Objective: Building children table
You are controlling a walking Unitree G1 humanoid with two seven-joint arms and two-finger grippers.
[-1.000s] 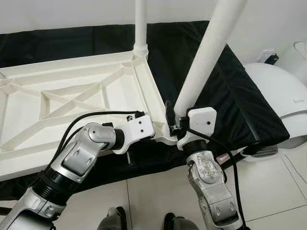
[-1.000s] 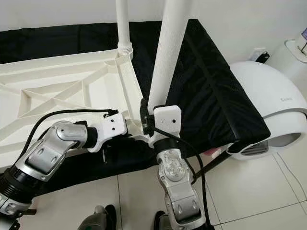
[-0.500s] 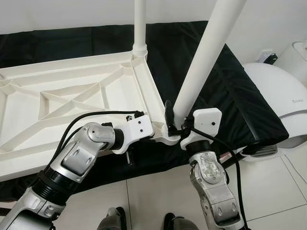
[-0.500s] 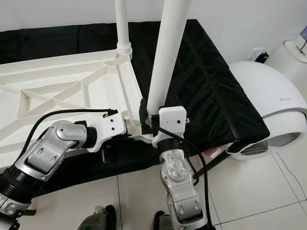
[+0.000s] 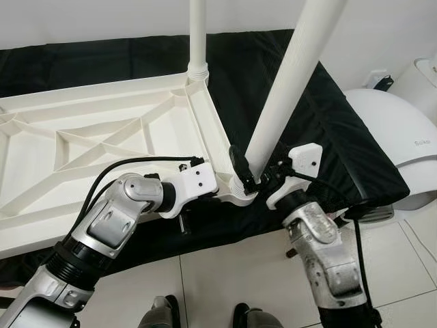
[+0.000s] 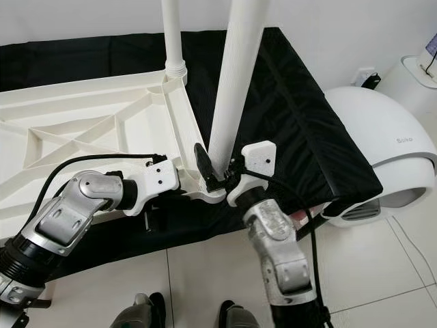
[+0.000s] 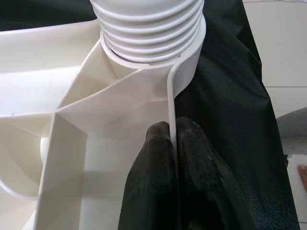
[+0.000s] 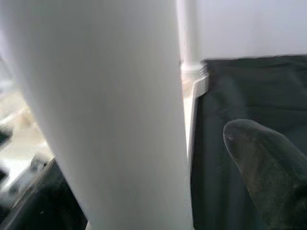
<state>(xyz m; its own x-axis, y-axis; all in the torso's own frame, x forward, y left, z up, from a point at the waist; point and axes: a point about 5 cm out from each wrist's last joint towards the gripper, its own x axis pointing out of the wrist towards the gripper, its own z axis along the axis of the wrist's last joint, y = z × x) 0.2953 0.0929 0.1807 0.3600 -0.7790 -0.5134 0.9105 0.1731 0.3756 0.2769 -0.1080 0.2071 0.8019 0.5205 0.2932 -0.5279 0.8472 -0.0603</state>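
— What surrounds you?

— The upturned white tabletop (image 5: 102,137) lies ribs-up on a black cloth (image 5: 328,130). One table leg (image 5: 198,34) stands screwed into its far corner socket. A white domed appliance (image 5: 396,143) sits on the tiled floor (image 5: 232,273) just to my right.

— And your grippers?

— My left gripper (image 7: 172,158) is pinched on the tabletop's thin rim, one finger each side, by the near corner socket (image 7: 148,28). My right gripper (image 5: 249,174) has its fingers spread around the base of the second leg (image 5: 287,89), which stands tilted in that socket.

— Room to move?

— The cloth's edge runs close beside my right arm.
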